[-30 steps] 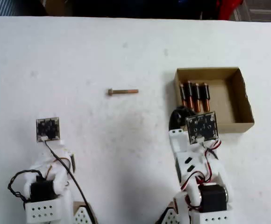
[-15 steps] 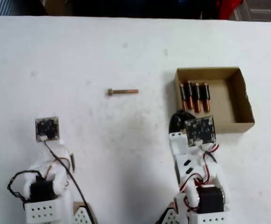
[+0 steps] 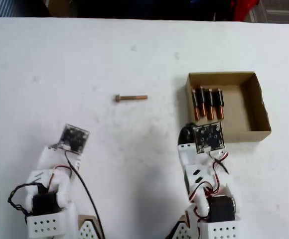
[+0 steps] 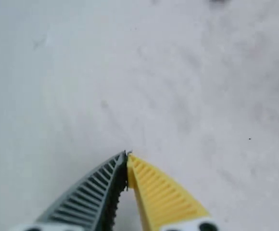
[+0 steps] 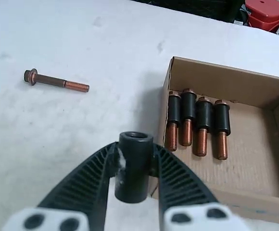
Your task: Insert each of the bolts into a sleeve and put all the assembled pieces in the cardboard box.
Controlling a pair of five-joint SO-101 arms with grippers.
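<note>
The right gripper (image 5: 134, 150) is clamped on a black sleeve (image 5: 132, 168), which stands upright between the two black ribbed fingers (image 5: 89, 180) with its open bore facing up. In the high view this gripper sits just off the cardboard box (image 3: 256, 107), at about 7 o'clock from it, close to the box's near corner. Four assembled pieces (image 3: 208, 103) lie side by side inside the box against its 9 o'clock wall, their black sleeves toward 12 o'clock and their copper threaded ends toward 6 o'clock. A single loose bolt (image 3: 131, 98) lies flat on the white table (image 3: 60, 59), well apart from the box at its 9 o'clock, with its head toward 9 o'clock and its threads toward 3 o'clock. The left gripper (image 4: 126, 159) is clenched on nothing, its grey finger (image 4: 89, 197) and yellow finger (image 4: 161, 197) meeting at the tips over bare tabletop; the bolt lies at roughly 1 o'clock from this arm.
</note>
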